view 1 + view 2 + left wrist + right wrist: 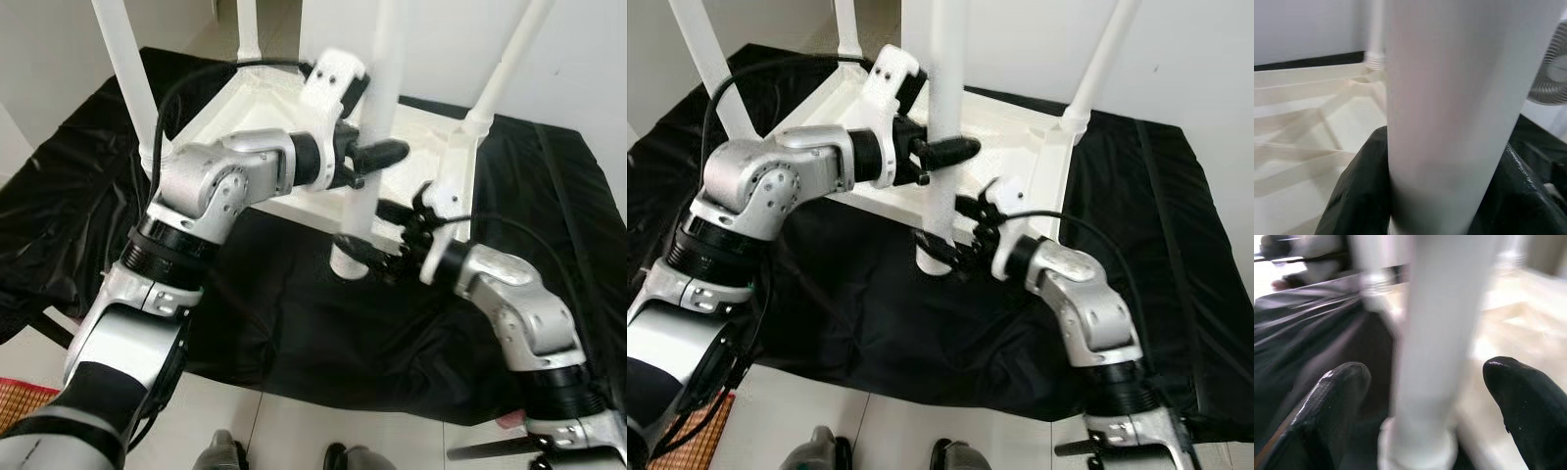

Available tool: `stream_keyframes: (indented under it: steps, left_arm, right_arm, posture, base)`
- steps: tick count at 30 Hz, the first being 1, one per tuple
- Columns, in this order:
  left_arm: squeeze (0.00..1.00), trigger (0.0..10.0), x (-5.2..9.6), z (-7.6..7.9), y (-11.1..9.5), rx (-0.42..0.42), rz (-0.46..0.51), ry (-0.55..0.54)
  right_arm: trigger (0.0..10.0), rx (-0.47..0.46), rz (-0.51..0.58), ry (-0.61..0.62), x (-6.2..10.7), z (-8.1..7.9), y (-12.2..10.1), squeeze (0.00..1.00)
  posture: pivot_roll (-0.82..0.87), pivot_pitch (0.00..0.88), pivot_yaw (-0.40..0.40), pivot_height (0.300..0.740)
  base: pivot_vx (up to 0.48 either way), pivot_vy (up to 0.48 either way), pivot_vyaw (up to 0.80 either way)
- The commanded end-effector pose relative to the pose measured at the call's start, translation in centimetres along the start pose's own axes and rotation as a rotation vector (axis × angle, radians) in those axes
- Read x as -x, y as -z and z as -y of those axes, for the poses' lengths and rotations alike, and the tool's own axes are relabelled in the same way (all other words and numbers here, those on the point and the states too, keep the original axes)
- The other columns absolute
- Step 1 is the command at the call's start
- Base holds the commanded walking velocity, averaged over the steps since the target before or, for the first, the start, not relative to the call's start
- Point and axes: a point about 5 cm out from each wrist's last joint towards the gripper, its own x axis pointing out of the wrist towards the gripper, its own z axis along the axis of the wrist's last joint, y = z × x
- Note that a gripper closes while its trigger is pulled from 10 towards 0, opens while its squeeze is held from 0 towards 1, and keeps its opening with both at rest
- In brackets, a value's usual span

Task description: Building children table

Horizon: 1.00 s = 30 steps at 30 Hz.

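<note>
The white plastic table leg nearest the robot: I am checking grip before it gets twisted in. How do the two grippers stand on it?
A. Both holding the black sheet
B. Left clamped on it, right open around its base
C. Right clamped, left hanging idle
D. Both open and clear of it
B: the left gripper presses its fingers against the white plastic table leg, while the right gripper straddles it with gaps.

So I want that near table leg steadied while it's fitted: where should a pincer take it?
Grip the near leg on its straight round shaft above the base, from the side, fingers level across it, as the left pincer does; it stands upright and smooth.
</note>
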Motion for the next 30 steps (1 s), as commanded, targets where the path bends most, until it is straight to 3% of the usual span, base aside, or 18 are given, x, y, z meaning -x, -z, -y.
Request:
stream_keyframes:
  steps: [1, 3, 7, 18, 30]
  left_arm:
    - [0.0, 10.0, -0.2, 0.1, -1.3, -0.039, 0.042, -0.029]
    - [0.0, 10.0, -0.3, 0.0, -1.7, -0.046, 0.048, -0.046]
    - [0.0, 10.0, -0.8, 0.5, -3.5, -0.1, 0.096, -0.113]
    - [0.0, 10.0, -1.3, 1.5, -4.2, -0.122, 0.124, -0.129]
    - [0.0, 10.0, -1.9, 2.4, -4.4, -0.143, 0.132, -0.134]
  right_arm:
    - [10.0, 0.011, -0.008, 0.071, -0.1, 0.6, 0.1, 0.0]
    - [10.0, 0.012, -0.003, 0.101, -0.4, 0.7, 0.0, 0.0]
    - [10.0, 0.002, 0.03, 0.277, -2.2, 0.9, -0.3, 0.0]
    - [10.0, -0.044, 0.063, 0.344, -3.4, 0.5, -0.3, 0.0]
    - [10.0, -0.084, 0.109, 0.445, -4.9, 1.2, -0.5, 0.0]
  posture:
    - [0.03, 0.146, -0.049, 0.74]
    - [0.03, 0.146, -0.049, 0.74]
    - [0.04, 0.14, -0.052, 0.74]
    - [0.05, 0.132, -0.058, 0.74]
    - [0.06, 0.126, -0.064, 0.74]
  base:
    - [0.0, 0.0, 0.0]
    - [0.0, 0.0, 0.0]
    - [0.0, 0.0, 0.0]
    - [0.0, 0.0, 0.0]
    - [0.0, 0.0, 0.0]
